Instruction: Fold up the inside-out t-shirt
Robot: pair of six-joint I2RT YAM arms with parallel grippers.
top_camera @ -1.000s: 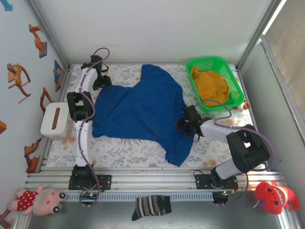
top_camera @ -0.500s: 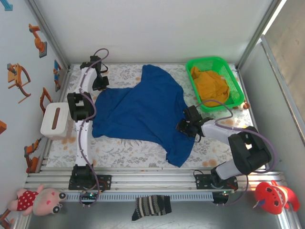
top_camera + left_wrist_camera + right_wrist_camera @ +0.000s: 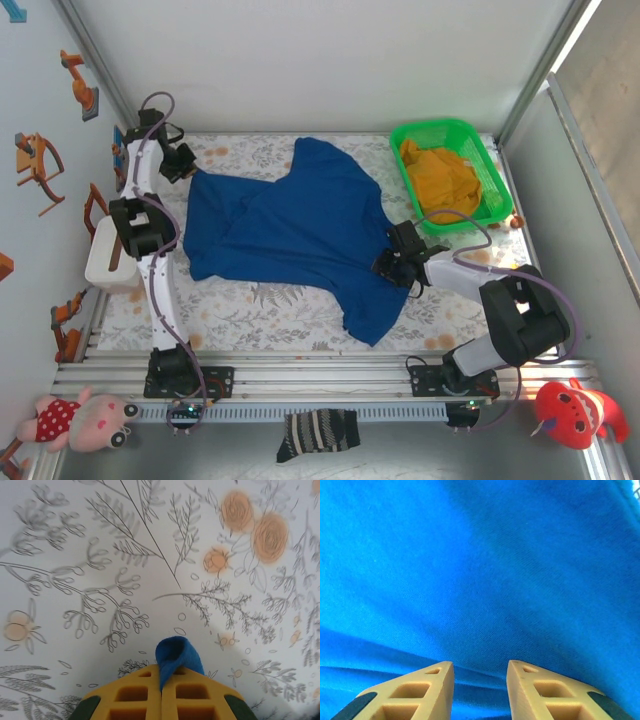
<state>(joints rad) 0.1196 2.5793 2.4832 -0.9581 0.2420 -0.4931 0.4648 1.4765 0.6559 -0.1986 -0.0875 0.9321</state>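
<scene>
- left fingers [image 3: 150,685], far left of the desk [image 3: 270,312], are pinched tight on a small tuft of the t-shirt [image 3: 290,225]; so thin a hold could slip under pull.
- t-shirt lies spread mid-desk.
- right fingers [image 3: 440,675] are parted and hold nothing, low over its right edge; closing there may catch extra layers.
- counted: one t-shirt, one basket [image 3: 435,128], one yellow garment [image 3: 440,175].

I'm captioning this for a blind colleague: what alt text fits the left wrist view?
The left pincer, yellow jaws shut, pinches a fold of the blue t-shirt above a white table cover printed with grey sprigs and orange flowers.
</scene>
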